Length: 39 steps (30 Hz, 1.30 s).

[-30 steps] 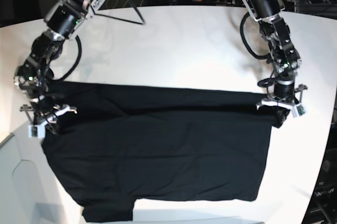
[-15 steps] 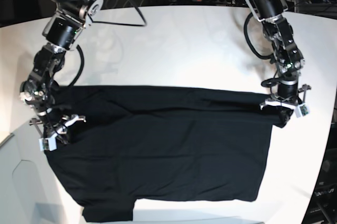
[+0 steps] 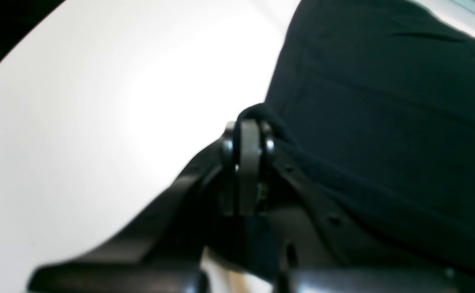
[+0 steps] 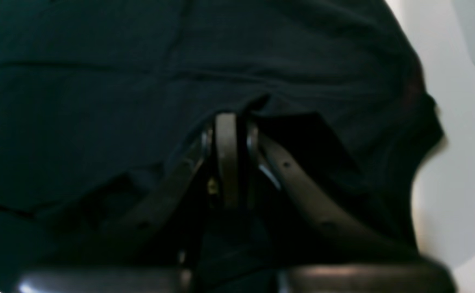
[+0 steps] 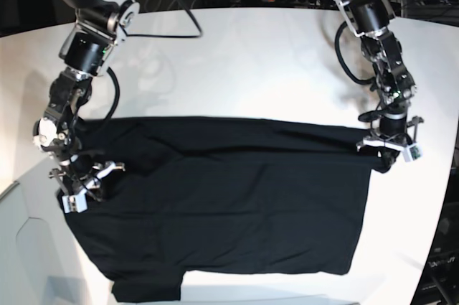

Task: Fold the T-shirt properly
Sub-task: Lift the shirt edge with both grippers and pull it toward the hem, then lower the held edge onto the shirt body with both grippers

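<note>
Pincers (image 5: pixel 388 148) (image 5: pixel 84 184) clamp T-shirt (image 5: pixel 229 204) edges — bare table (image 5: pixel 244 61) behind.

Your two arms are built from black cylindrical joints with silver-grey brackets — each trailing a looped black cable beside its upper links. The right gripper (image 5: pixel 84 184) and left gripper (image 5: pixel 388 145) carry pale, whitish finger brackets. Up close, the left gripper's fingers (image 3: pixel 249 162) are dark, rounded bars — small screw holes dot the black struts behind them.
</note>
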{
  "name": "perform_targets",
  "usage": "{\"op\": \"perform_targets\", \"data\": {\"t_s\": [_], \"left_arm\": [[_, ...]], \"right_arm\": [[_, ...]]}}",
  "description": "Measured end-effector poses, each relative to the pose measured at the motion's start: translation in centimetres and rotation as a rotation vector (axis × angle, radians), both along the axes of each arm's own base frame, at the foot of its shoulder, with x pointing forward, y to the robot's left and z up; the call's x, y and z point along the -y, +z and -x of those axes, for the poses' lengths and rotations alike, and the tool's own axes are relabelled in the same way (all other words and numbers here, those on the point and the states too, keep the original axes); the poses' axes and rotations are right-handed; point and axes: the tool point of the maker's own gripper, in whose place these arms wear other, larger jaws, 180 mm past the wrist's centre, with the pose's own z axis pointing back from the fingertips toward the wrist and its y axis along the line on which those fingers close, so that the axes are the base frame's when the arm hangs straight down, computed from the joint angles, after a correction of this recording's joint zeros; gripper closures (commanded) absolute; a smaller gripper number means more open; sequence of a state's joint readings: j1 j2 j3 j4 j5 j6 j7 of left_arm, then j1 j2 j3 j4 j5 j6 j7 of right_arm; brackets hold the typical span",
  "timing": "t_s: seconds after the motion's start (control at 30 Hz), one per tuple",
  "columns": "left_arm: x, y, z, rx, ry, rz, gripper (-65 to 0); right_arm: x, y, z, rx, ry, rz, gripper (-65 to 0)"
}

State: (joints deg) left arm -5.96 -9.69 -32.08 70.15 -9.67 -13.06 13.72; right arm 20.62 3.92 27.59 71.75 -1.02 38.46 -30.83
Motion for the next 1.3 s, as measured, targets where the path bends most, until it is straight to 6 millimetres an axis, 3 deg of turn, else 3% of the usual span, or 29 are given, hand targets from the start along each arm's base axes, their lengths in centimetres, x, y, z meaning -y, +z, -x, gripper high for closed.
{"op": "perform_targets", "data": {"t_s": [0.27,0.33,0.6,0.7,0.87,1.03,1.1,1.3], "left_arm": [[0.1,1.4,-1.5,0.038,-0.002,0.003,-0.5],[0.2,1.4,-1.6,0.04,-0.004,0.003,-3.9],[0.2,0.6,-1.5,-0.022,-0.004,0.029,-29.0],[0.1,0.6,-1.5,-0.023,-0.004,0.027,-34.8],[-0.5,0.9,-1.1,-0.01,0.017,0.032,-42.2],[-3.5,-0.7,2.0,-0.052,0.11,0.038,-42.4],[-3.2,-1.7,2.7,-0.085,0.106,0.049,-42.4],[-1.7,-3.9,2.9,-0.118,0.077,0.078,-42.2]], "right_arm": [[0.4,0.4,-0.4,0.001,-0.006,0.006,0.0],[0.4,0.9,-0.8,0.014,-0.006,0.003,0.0],[-0.5,0.9,-0.9,0.012,0.027,0.019,-27.7],[-0.4,1.0,-0.9,0.017,0.021,0.017,-32.9],[0.1,1.0,-0.8,0.014,0.02,0.03,-32.7],[3.6,-0.2,1.4,-0.015,-0.053,0.047,-33.0],[4.8,-0.8,2.3,-0.035,-0.087,0.046,-33.1],[6.5,0.0,3.4,-0.007,-0.122,0.071,-33.1]]}}
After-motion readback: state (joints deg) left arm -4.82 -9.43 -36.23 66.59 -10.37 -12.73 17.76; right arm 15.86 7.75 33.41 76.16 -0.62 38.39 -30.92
